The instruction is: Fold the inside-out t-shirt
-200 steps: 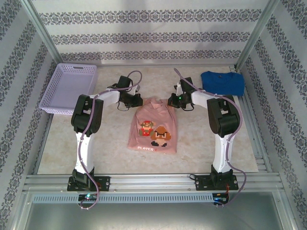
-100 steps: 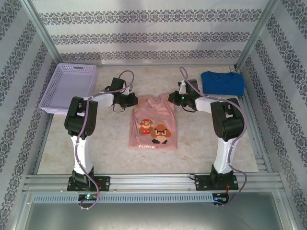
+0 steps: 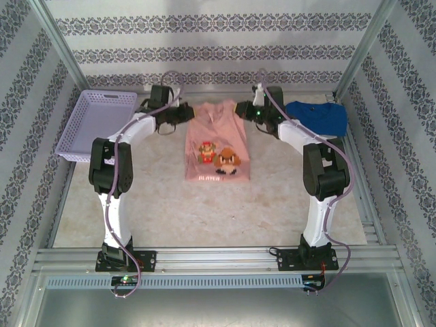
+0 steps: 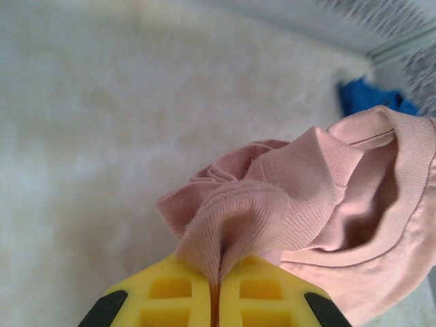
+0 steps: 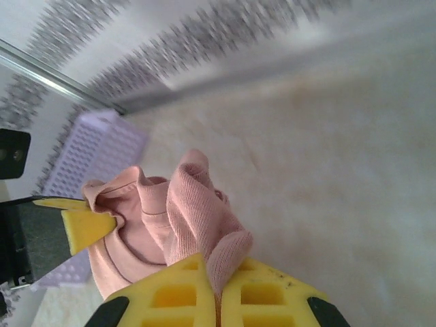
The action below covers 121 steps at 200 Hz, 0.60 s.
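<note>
Two arms work the far middle of the worktop (image 3: 170,211), where the left pincer (image 4: 216,279) and the right pincer (image 5: 218,283) are each clamped shut on a bunched shoulder of the salmon-pink t-shirt (image 3: 216,146). It hangs spread between them, print up and hem toward the near edge, a paired grip seemingly meant to keep the cloth square for folding. Also there: one blue t-shirt (image 3: 317,117) far right, one lilac basket (image 3: 109,95) far left.
</note>
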Available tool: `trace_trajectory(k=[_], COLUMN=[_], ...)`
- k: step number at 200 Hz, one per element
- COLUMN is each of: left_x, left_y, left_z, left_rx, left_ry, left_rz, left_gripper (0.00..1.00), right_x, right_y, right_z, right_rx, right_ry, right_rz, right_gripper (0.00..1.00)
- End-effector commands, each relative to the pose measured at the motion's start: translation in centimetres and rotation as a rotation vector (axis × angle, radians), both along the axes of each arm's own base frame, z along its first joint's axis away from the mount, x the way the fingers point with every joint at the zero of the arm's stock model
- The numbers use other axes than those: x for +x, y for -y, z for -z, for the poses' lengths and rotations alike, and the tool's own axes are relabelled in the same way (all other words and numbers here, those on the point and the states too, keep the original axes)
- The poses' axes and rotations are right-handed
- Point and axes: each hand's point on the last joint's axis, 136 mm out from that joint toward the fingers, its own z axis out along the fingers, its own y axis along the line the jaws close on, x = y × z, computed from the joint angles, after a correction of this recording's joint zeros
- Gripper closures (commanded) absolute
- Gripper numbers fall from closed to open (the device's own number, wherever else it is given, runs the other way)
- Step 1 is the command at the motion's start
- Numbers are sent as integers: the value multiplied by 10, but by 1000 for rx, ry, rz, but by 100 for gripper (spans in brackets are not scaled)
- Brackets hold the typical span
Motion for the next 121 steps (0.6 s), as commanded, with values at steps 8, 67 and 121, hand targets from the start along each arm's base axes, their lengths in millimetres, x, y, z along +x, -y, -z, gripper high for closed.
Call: trace_trajectory(k=[8, 67, 121], left_x=[26, 3, -111], left_y=[-21, -14, 7], left_z=[-80, -126, -52], left_rx=[46, -1, -100], left_ry=[155, 221, 75], left_rz=[-22, 28, 74], left_gripper=[100, 100, 100], right_x=[27, 0, -118], right_y=[9, 3, -5], right_z=[-75, -114, -26], right_rx=[-16, -42, -57], right_ry=[168, 275, 86], right_rz=[-14, -109, -181], right_gripper=[100, 100, 100])
